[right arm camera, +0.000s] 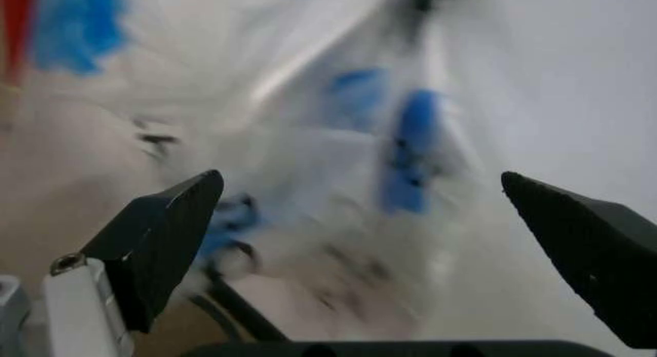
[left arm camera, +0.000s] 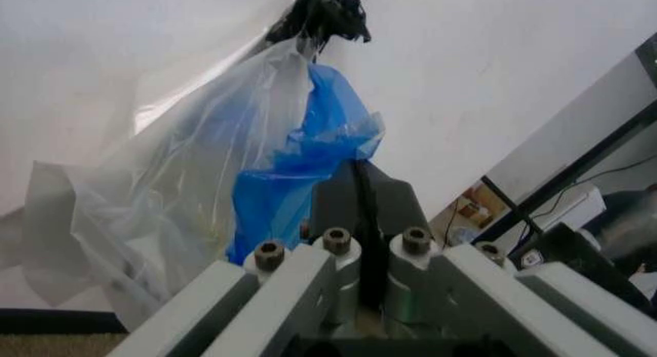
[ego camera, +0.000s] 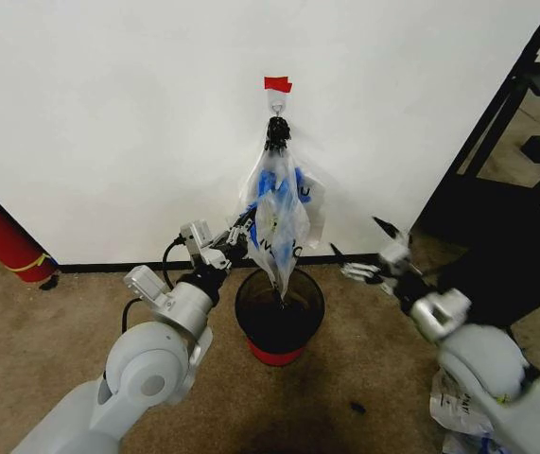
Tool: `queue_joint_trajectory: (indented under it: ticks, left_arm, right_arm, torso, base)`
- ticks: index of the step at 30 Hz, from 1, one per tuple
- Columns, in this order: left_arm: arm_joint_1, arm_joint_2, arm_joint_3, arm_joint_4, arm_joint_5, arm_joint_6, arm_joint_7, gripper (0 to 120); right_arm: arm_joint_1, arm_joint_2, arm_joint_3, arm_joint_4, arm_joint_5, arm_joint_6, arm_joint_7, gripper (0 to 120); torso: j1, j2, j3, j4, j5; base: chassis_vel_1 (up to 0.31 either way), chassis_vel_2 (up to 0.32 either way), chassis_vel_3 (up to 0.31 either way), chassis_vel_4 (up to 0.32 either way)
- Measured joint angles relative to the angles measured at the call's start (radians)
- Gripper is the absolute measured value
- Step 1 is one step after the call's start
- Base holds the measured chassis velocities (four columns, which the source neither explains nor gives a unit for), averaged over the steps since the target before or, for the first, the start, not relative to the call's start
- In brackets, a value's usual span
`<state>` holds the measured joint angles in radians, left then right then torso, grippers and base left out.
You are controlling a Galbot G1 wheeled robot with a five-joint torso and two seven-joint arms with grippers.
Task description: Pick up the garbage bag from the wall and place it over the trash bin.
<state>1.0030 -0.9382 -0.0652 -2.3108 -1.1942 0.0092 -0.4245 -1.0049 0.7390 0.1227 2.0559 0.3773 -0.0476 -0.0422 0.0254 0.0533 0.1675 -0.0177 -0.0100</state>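
Observation:
The garbage bag (ego camera: 279,213), thin clear plastic with blue handles, hangs on the white wall (ego camera: 109,104) from a small hook (ego camera: 277,100) under red tape (ego camera: 277,84). Its lower tip dangles into the trash bin (ego camera: 279,317), a black mesh basket with a red base. My left gripper (ego camera: 243,230) is at the bag's left side, fingers (left arm camera: 359,199) pressed together on the blue plastic (left arm camera: 298,180). Off to the bag's right, my right gripper (ego camera: 369,251) hangs open. Between its spread fingers (right arm camera: 165,234) the bag (right arm camera: 349,165) shows ahead, blurred.
A long red cylinder (ego camera: 0,236) leans at the far left. At the right stand a black frame (ego camera: 501,113) and a dark bulky thing (ego camera: 506,251). A white printed bag (ego camera: 459,407) lies on the carpet under my right arm. A black baseboard (ego camera: 109,267) runs along the wall.

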Motion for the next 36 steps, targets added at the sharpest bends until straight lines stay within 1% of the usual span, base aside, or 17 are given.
queue_joint_trajectory:
  ticks: [2,4,6,8,10,11,13,16,18,19,20,25,26,28,31,33,36]
  left_arm:
    - [-0.004,-0.003,0.001,0.006,0.001,0.001,-0.001,0]
    - [-0.005,-0.004,0.001,0.008,0.001,0.001,-0.001,0]
    - [-0.007,-0.003,0.0,0.014,0.001,0.001,-0.001,0]
    - [-0.009,-0.003,-0.001,0.016,0.0,0.001,-0.001,0]
    - [-0.009,-0.004,-0.002,0.016,-0.001,0.001,0.0,0]
    - [-0.009,-0.004,-0.002,0.016,-0.001,0.001,0.0,0]
    - [-0.009,-0.003,-0.002,0.014,-0.002,0.0,0.0,0]
    - [-0.01,0.0,-0.003,0.014,-0.003,0.0,0.001,0]
    - [-0.013,-0.001,-0.004,0.014,-0.003,0.0,0.001,0]
    - [-0.013,-0.001,-0.004,0.014,-0.003,0.0,0.001,0]
    - [-0.013,-0.002,-0.003,0.018,-0.002,-0.001,0.002,0]
    - [-0.016,-0.006,0.001,0.034,-0.002,-0.004,0.003,0]
    - [-0.016,-0.006,0.001,0.034,-0.002,-0.004,0.003,0]
    - [-0.018,-0.005,0.0,0.034,-0.006,-0.004,0.003,0]
    - [-0.02,-0.001,-0.002,0.034,-0.01,-0.004,0.003,0]
    - [-0.02,-0.001,-0.003,0.034,-0.011,-0.004,0.003,0]
    - [-0.02,0.0,-0.003,0.033,-0.013,-0.004,0.003,0]
  right_arm:
    - [0.089,0.011,-0.096,-0.014,0.034,-0.042,0.006,100]
    - [0.112,0.02,-0.12,-0.018,0.042,-0.056,0.011,100]
    - [0.195,0.062,-0.202,-0.044,0.048,-0.1,0.042,100]
    - [0.229,0.103,-0.249,-0.069,0.024,-0.117,0.053,100]
    - [0.253,0.14,-0.276,-0.087,-0.001,-0.133,0.068,100]
    - [0.253,0.14,-0.276,-0.087,-0.001,-0.133,0.068,100]
    - [0.271,0.175,-0.299,-0.103,-0.045,-0.178,0.097,99]
    - [0.273,0.191,-0.305,-0.114,-0.095,-0.218,0.118,93]
    - [0.248,0.19,-0.293,-0.103,-0.122,-0.257,0.126,82]
    - [0.248,0.19,-0.293,-0.103,-0.122,-0.257,0.126,82]
    - [0.234,0.189,-0.284,-0.093,-0.127,-0.274,0.13,77]
    - [0.213,0.193,-0.267,-0.091,-0.137,-0.304,0.151,56]
    - [0.213,0.193,-0.267,-0.091,-0.137,-0.304,0.151,56]
    - [0.209,0.199,-0.263,-0.097,-0.137,-0.312,0.164,48]
    - [0.2,0.22,-0.259,-0.106,-0.136,-0.323,0.188,34]
    - [0.194,0.233,-0.256,-0.111,-0.135,-0.327,0.199,31]
    - [0.178,0.266,-0.244,-0.123,-0.13,-0.331,0.224,18]
  torso:
    - [0.0,0.0,0.0,-0.0004,0.0]
    - [0.0,0.0,0.0,-0.0006,0.0001]
    - [0.0,0.0,0.0,-0.0004,-0.0003]
    - [0.0,0.0,0.0,-0.0003,0.0001]
    - [0.0,0.0,0.0,-0.0005,-0.0001]
    - [0.0,0.0,0.0,-0.0005,-0.0001]
    - [0.0,0.0,0.0,-0.0003,0.0]
    - [0.0,0.0,0.0,-0.0003,-0.0002]
    - [0.0,0.0,0.0,-0.0006,-0.0001]
    - [0.0,0.0,0.0,-0.0006,-0.0001]
    - [0.0,0.0,0.0,-0.0007,-0.0001]
    - [0.0,0.0,0.0,-0.0005,-0.0002]
    - [0.0,0.0,0.0,-0.0005,-0.0002]
    - [0.0,0.0,0.0,-0.0005,-0.0002]
    - [0.0,0.0,0.0,-0.0005,-0.0001]
    - [0.0,0.0,0.0,-0.0004,-0.0002]
    - [0.0,0.0,0.0,-0.0004,-0.0002]
  base:
    - [0.0,0.0,0.0,0.0]
    - [0.0,0.0,0.0,0.0]
    - [0.0,0.0,0.0,0.0]
    - [0.0,0.0,0.0,0.0]
    - [0.0,0.0,0.0,0.0]
    - [0.0,0.0,0.0,0.0]
    - [0.0,0.0,0.0,0.0]
    - [0.0,0.0,0.0,0.0]
    - [0.0,0.0,0.0,0.0]
    - [0.0,0.0,0.0,0.0]
    - [0.0,0.0,0.0,0.0]
    - [0.0,0.0,0.0,0.0]
    - [0.0,0.0,0.0,0.0]
    - [0.0,0.0,0.0,0.0]
    - [0.0,0.0,0.0,0.0]
    - [0.0,0.0,0.0,0.0]
    - [0.0,0.0,0.0,0.0]
